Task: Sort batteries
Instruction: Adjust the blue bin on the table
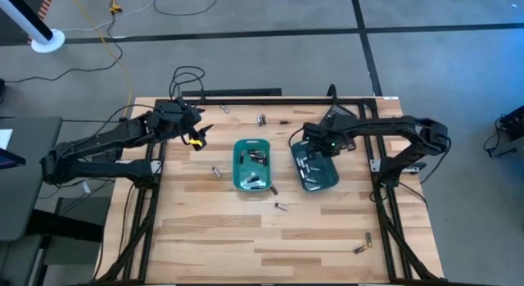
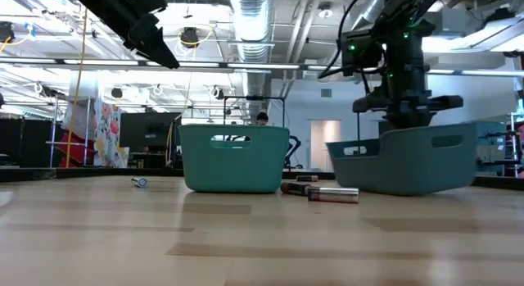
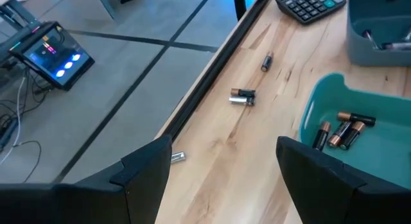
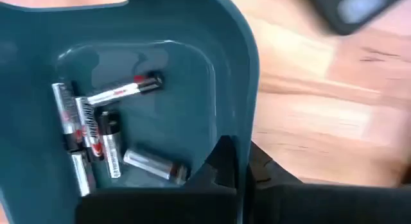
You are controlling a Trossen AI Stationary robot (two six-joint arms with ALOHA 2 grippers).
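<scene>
You see a wooden counter (image 1: 246,237) carrying two teal trays near its middle. The lighter teal tray (image 1: 252,165) sits toward the centre; the darker teal tray (image 1: 315,167) sits just beside it, toward the right edge.

The right gripper (image 1: 314,143) is at the far end of the darker tray. In the right wrist view its jaws are pressed together on the rim of that tray (image 4: 247,76), with the tray wall between them. In the low view the darker tray (image 2: 409,159) sits tilted, its near-gripper end raised off the counter.

The left gripper (image 1: 196,132) hangs above the counter near the far left corner. Its jaws are spread and hold nothing; the left wrist view shows the two fingers (image 3: 144,169) well apart.

Locate the batteries as follows:
- In the darker tray, a cluster of silvery batteries (image 4: 96,131) with red markings lies on the tray floor.
- In the lighter tray, several dark batteries with coppery ends (image 3: 340,129) lie together.
- Loose batteries lie on the counter: several near the far edge (image 1: 262,120), one left of the lighter tray (image 1: 217,171), two just in front of it (image 1: 277,197), and one near the near right corner (image 1: 361,247).

A black calculator (image 3: 308,2) appears in the left wrist view at the counter edge.
</scene>
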